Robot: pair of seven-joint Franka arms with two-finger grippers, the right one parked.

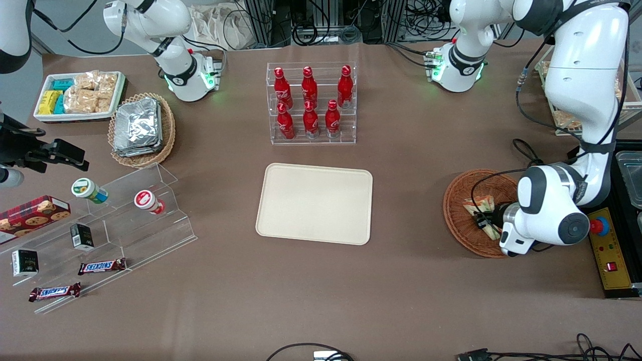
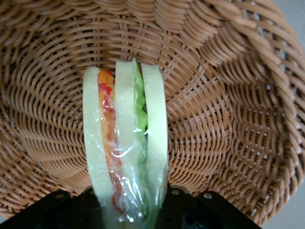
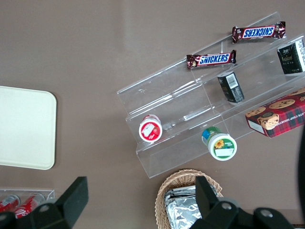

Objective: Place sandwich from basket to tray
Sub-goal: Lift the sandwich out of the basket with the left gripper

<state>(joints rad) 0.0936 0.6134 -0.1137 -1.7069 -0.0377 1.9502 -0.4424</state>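
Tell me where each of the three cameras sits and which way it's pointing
Front view: high above the table, looking down at both arms; the tool is in the basket at the sandwich.
Left wrist view: on the working arm, looking into the basket at the sandwich; dark tool parts show.
Right wrist view: on the parked arm, looking down at the tray and an acrylic stand.
Shared: front and left wrist views both show the sandwich.

Plastic-wrapped sandwich (image 2: 125,143) stands on edge inside the orange-brown wicker basket (image 1: 459,210); cream tray (image 1: 315,203) lies well apart from the basket, with the gripper (image 1: 482,220) in the basket at the sandwich
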